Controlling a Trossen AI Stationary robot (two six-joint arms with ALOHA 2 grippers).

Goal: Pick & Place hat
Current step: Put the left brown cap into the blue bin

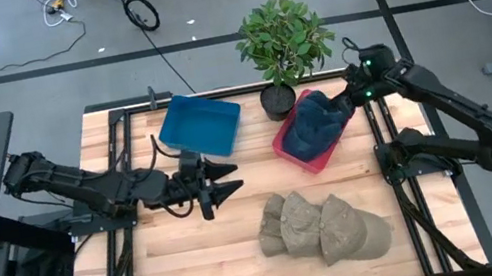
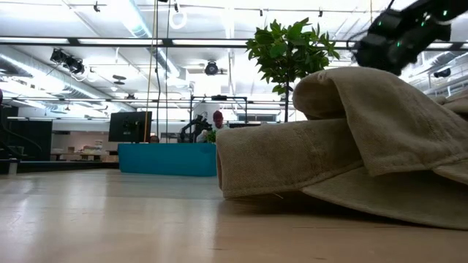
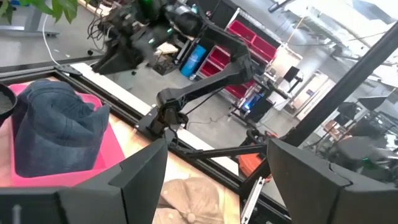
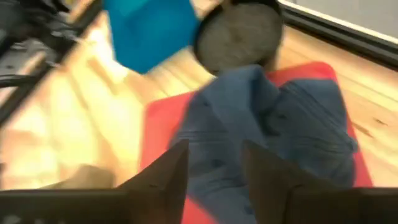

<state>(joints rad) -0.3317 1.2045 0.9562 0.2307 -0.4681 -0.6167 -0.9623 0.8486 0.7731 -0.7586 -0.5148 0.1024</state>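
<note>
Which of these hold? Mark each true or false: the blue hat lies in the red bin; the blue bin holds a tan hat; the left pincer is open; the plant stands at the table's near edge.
1. The blue hat lies in the red bin: true.
2. The blue bin holds a tan hat: false, the tan hats lie on the table.
3. The left pincer is open: true.
4. The plant stands at the near edge: false, it stands at the far edge.

No legible text, label, brand, number or sign anywhere in the 4 views.
</note>
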